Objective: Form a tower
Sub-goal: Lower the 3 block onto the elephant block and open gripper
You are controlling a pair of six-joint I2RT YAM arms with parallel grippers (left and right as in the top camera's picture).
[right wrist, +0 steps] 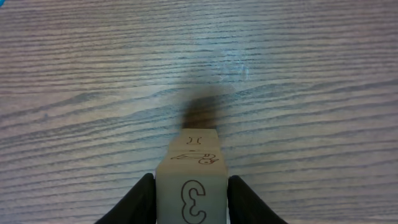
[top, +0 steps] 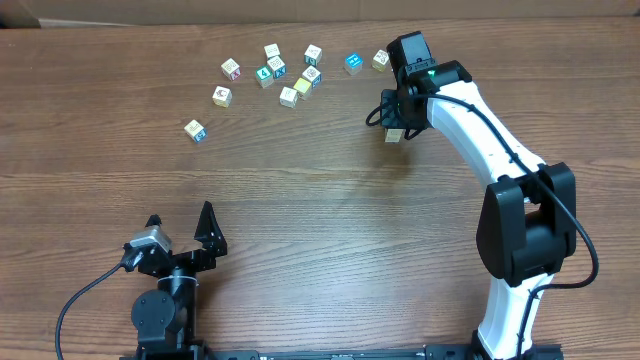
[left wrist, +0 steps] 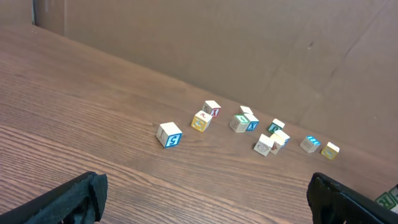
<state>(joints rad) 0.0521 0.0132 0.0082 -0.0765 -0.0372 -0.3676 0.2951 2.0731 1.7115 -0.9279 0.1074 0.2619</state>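
Observation:
In the right wrist view a pale printed cube (right wrist: 191,186) with a "3" on its side sits between my right gripper's (right wrist: 191,202) two fingers, which hug both its sides. Whether they still press on it does not show. Just beyond it peeks the edge of another pale cube (right wrist: 196,138), apparently below it, as a small tower. From overhead the right gripper (top: 398,122) hangs over that stack (top: 394,135) at the back right. My left gripper (top: 182,228) stands wide open near the front left, with nothing between its fingertips (left wrist: 84,196).
Several loose picture cubes lie scattered along the back: one apart at the left (top: 195,130), a cluster in the middle (top: 290,85), a blue one (top: 353,63) and a pale one (top: 380,59) near the right arm. In the left wrist view a cardboard wall (left wrist: 249,50) rises behind them.

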